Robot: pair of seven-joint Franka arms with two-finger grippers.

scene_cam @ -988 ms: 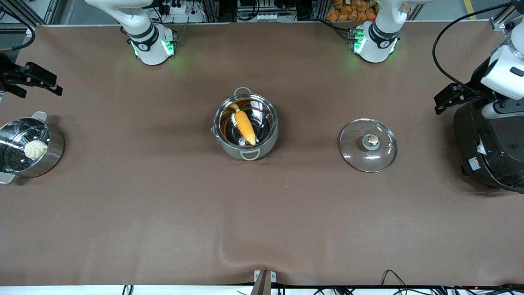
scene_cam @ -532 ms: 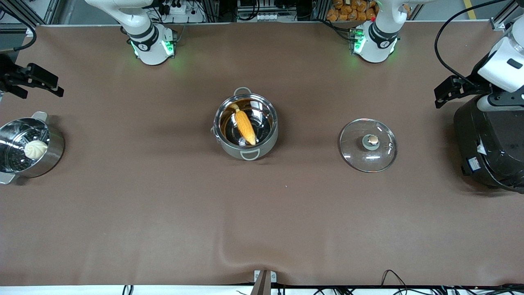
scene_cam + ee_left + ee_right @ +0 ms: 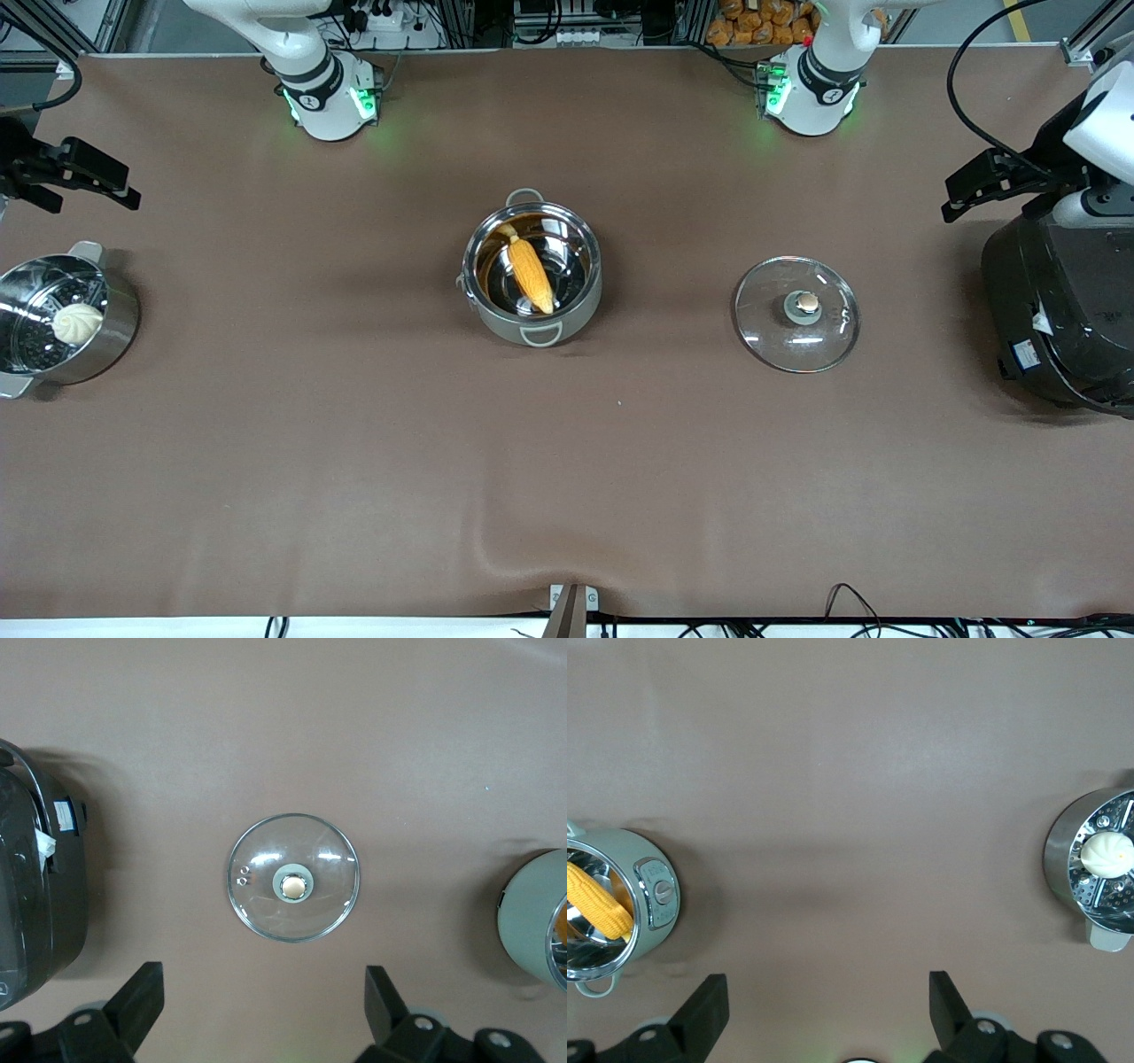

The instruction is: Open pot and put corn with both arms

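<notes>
Covering the table [image 3: 354, 461], a brown cloth bears pot [image 3: 532, 275], corn [image 3: 530, 273] inside; left tool [image 3: 266, 1014] and right tool [image 3: 828, 1014] gape apart.

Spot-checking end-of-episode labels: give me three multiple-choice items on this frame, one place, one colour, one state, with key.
1. Where is the corn?
A. inside the pot
B. on the table beside the lid
C. in the steamer pot

2. What colour is the lid's knob?
A. black
B. copper
C. green

3. How do the two tools stand?
A. both open and empty
B. left tool shut on the lid
C. right tool shut on the corn

Key:
1 A, the cob lies in the pot.
2 B, the lid has a copper knob.
3 A, left tool and right tool show spread fingers holding nothing.
</notes>
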